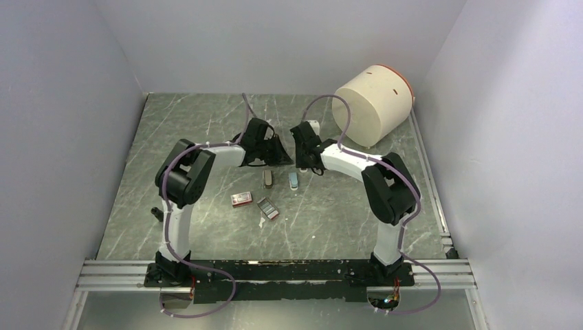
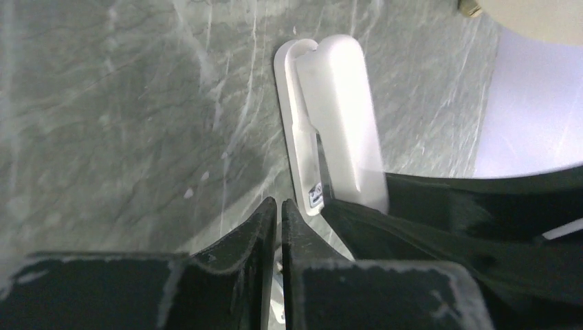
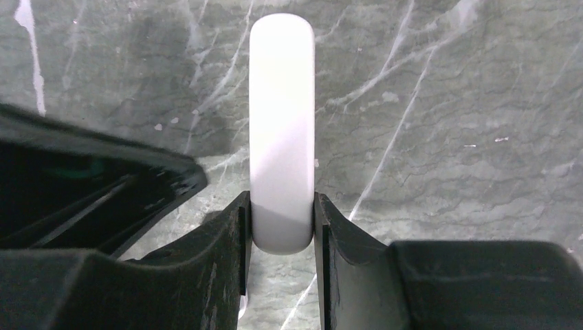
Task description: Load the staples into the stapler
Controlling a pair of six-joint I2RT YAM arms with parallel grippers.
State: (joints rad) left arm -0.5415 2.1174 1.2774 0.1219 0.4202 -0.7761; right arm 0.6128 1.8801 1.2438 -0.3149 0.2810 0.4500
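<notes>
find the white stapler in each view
top: stapler just above centre, between the two arm ends.
left wrist: stapler upper middle, lying lengthwise.
right wrist: stapler dead centre, clamped in the right tool.
shared landmark: the grey marbled table under it in all three.

Long white stapler [image 3: 282, 130]; grey, red-ended staples [image 1: 267, 208] flat, well apart.
</notes>
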